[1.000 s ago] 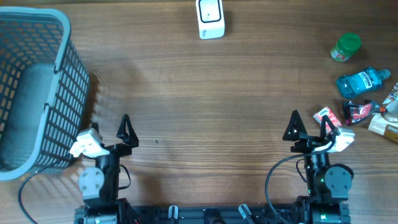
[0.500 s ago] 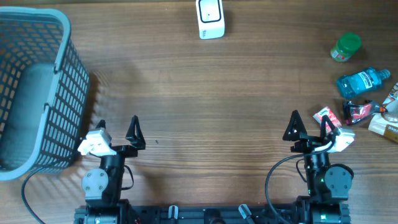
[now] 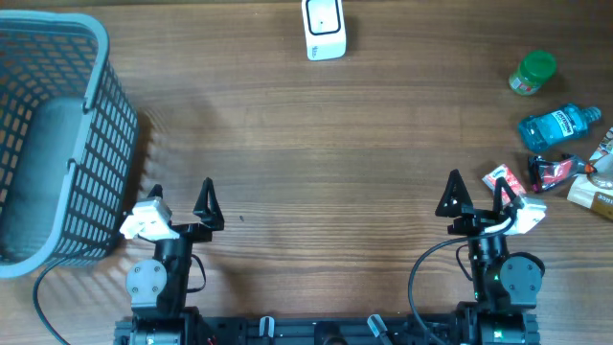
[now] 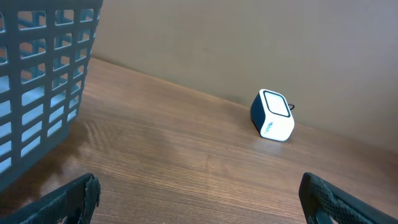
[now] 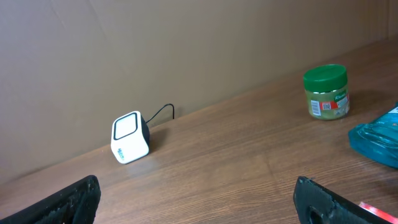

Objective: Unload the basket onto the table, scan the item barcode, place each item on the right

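Label text on the green-lidded jar [image 3: 532,74], blue bottle [image 3: 558,125] and packets [image 3: 554,171] is mostly unreadable (all lie to the right of the right jaws, packets nearest), the scanner [image 3: 324,27] stands far-centre on the tabletop [image 3: 335,144], well apart from left jaws and right jaws, both wide open, empty

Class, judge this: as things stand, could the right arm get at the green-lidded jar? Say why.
Probably yes, reach permitting. The right gripper is open and empty, and bare table lies between it and the jar; the blue bottle lies just beside that path.
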`<state>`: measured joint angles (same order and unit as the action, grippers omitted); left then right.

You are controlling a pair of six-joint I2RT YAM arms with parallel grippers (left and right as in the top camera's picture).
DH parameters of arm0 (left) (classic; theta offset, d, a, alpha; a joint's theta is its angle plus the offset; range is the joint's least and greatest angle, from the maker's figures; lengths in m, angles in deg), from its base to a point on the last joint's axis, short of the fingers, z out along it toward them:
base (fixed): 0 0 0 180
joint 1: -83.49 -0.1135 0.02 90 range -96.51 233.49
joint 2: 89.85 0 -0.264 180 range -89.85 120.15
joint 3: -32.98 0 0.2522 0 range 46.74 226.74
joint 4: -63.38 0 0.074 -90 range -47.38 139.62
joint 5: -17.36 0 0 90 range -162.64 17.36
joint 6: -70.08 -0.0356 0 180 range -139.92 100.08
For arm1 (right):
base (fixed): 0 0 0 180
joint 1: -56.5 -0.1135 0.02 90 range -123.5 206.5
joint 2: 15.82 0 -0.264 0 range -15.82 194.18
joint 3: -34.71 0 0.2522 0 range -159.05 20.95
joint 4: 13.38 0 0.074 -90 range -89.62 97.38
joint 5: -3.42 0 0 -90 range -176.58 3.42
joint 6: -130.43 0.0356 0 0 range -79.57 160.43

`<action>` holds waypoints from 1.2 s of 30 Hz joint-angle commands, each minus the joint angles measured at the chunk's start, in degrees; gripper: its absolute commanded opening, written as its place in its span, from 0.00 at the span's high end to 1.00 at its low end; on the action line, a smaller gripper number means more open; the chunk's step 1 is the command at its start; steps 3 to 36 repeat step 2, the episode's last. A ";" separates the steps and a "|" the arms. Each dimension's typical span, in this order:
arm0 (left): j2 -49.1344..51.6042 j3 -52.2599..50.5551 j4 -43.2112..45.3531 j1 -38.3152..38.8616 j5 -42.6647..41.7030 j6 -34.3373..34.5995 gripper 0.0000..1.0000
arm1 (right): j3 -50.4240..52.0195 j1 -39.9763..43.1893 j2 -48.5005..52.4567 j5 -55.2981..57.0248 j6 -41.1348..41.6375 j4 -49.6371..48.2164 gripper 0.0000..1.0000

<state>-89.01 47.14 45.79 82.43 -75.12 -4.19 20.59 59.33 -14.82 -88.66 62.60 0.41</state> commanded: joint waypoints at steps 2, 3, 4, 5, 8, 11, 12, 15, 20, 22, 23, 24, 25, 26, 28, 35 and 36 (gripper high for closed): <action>-0.35 -0.07 -0.48 0.33 -0.26 -1.18 0.00 | 0.07 0.24 -0.72 -0.35 -1.01 -0.11 0.00; -0.35 -0.07 -0.48 0.33 -0.26 -1.18 0.00 | 0.07 0.24 -0.72 -0.35 -1.01 -0.11 0.00; -0.35 -0.07 -0.48 0.33 -0.26 -1.18 0.00 | 0.07 0.24 -0.72 -0.35 -1.01 -0.11 0.00; -0.35 -0.07 -0.48 0.33 -0.26 -1.18 0.00 | 0.07 0.24 -0.72 -0.35 -1.01 -0.11 0.00; -0.35 -0.07 -0.48 0.33 -0.26 -1.18 0.00 | 0.07 0.24 -0.72 -0.35 -1.01 -0.11 0.00; -0.35 -0.07 -0.48 0.33 -0.26 -1.18 0.00 | 0.07 0.24 -0.72 -0.35 -1.01 -0.11 0.00; -0.35 -0.07 -0.48 0.33 -0.26 -1.18 0.00 | 0.07 0.24 -0.72 -0.35 -1.01 -0.11 0.00; -0.35 -0.07 -0.48 0.33 -0.26 -1.18 0.00 | 0.07 0.24 -0.72 -0.35 -1.01 -0.11 0.00; -0.35 -0.07 -0.48 0.33 -0.26 -1.18 0.00 | 0.07 0.24 -0.72 -0.35 -1.01 -0.11 0.00; -0.35 -0.07 -0.48 0.33 -0.26 -1.18 0.00 | 0.07 0.24 -0.72 -0.35 -1.01 -0.11 0.00; -0.35 -0.07 -0.48 0.33 -0.26 -1.18 0.00 | 0.07 0.24 -0.72 -0.35 -1.01 -0.11 0.00; -0.35 -0.07 -0.48 0.33 -0.26 -1.18 0.00 | 0.07 0.24 -0.72 -0.35 -1.01 -0.11 0.00; -0.35 -0.07 -0.48 0.33 -0.26 -1.18 0.00 | 0.07 0.24 -0.72 -0.35 -1.01 -0.11 0.00; -0.35 -0.07 -0.48 0.33 -0.26 -1.18 0.00 | 0.07 0.24 -0.72 -0.35 -1.01 -0.11 0.00; -0.35 -0.07 -0.48 0.33 -0.26 -1.18 0.00 | 0.07 0.24 -0.72 -0.35 -1.01 -0.11 0.00; -0.35 -0.07 -0.48 0.33 -0.26 -1.18 0.00 | 0.07 0.24 -0.72 -0.35 -1.01 -0.11 0.00; -0.35 -0.07 -0.48 0.33 -0.26 -1.18 0.00 | 0.07 0.24 -0.72 -0.35 -1.01 -0.11 0.00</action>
